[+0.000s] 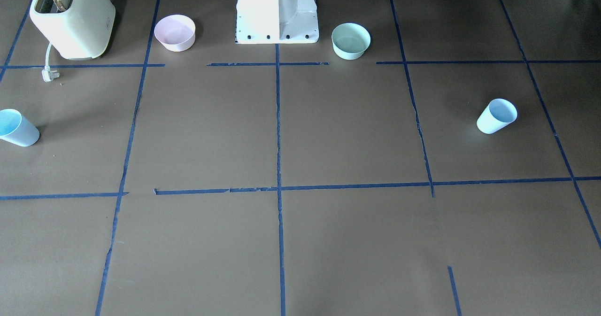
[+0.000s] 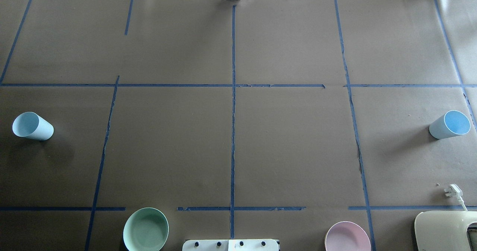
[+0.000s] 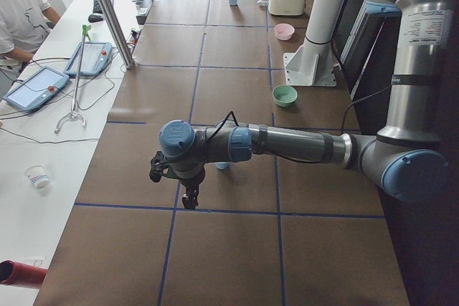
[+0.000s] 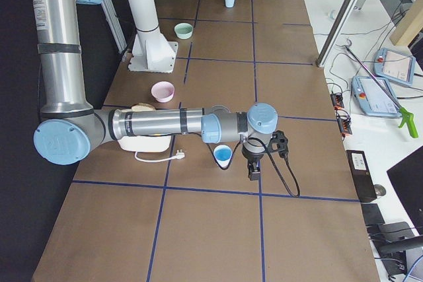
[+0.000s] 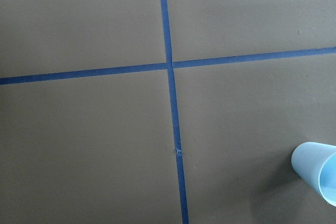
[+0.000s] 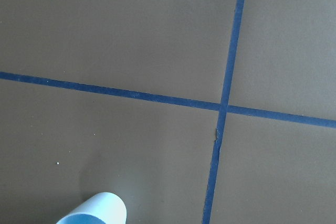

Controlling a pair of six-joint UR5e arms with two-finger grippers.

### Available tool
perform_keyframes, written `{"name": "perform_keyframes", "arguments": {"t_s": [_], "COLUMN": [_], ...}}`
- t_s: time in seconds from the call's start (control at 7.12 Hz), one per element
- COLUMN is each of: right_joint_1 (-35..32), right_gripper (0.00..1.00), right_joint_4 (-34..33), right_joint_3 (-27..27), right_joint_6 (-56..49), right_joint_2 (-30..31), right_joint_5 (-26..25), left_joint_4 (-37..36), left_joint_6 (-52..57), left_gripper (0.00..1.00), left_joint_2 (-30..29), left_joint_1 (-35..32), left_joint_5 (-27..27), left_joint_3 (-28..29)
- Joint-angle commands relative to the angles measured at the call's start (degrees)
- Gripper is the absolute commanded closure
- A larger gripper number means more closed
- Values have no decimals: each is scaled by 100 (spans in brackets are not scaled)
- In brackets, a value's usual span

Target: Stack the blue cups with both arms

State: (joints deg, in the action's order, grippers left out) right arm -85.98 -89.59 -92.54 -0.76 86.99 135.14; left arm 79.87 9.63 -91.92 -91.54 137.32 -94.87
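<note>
Far apart on the table (image 2: 290, 150) stand two tapered pale blue cups (image 2: 32, 126) (image 2: 449, 125); left gripper (image 3: 190, 201) and right gripper (image 4: 254, 172) empty, fingers unreadable as to open or closed.

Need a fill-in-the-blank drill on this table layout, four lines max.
The toaster sits on the robot's ___ side.
The bowl nearest the toaster is ___.
The left cup and the right cup are both coloured ___.
The green bowl sits on the robot's ___ side.
Missing words: right, pink, blue, left.
</note>
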Motion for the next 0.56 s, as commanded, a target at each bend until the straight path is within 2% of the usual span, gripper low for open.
{"name": "perform_keyframes", "arguments": {"t_s": [0.0,0.28,0.42], "right_joint_1": [-120,-174,-174], "right_gripper": [0,0,0], "right_joint_4": [-85,-795,-815], "right_joint_3": [-28,-220,-317], "right_joint_6": [5,-56,-65], "right_joint_2": [19,-16,45], "right_joint_5": [-171,-137,-137], "left_joint_4": [-6,55,73], "left_joint_6": [-14,4,21], "left_gripper": [0,0,0], "left_joint_2": [-37,-2,7], "left_joint_1": [39,57,57], "left_joint_5": [-187,-241,-232], "left_joint_3": [-14,-75,-67]}}
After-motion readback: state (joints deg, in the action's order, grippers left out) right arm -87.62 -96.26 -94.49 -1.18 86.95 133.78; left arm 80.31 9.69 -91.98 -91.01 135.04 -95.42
